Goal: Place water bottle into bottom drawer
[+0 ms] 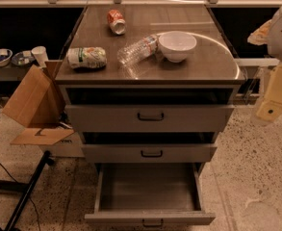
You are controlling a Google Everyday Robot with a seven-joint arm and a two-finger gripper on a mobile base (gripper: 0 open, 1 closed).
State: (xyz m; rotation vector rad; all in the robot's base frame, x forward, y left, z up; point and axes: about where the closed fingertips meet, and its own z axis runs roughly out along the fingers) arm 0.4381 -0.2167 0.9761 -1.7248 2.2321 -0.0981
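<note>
The water bottle [138, 49] is clear and crinkled. It lies on its side on the cabinet top [203, 66], its cap end touching the white bowl [177, 45]. The bottom drawer [149, 189] is pulled out wide and its tray is empty, with a small dark handle [152, 223] on its front. My gripper [270, 110] hangs at the right edge of the view, to the right of the cabinet well above the height of its top. It is well apart from the bottle and holds nothing that I can see.
A white-and-green container [86, 57] lies at the front left of the top and a red-and-white can [116, 21] at the back. The top drawer [150, 117] and middle drawer [151, 153] are slightly out. A cardboard box [32, 105] and a dark stand leg [27, 196] are on the left.
</note>
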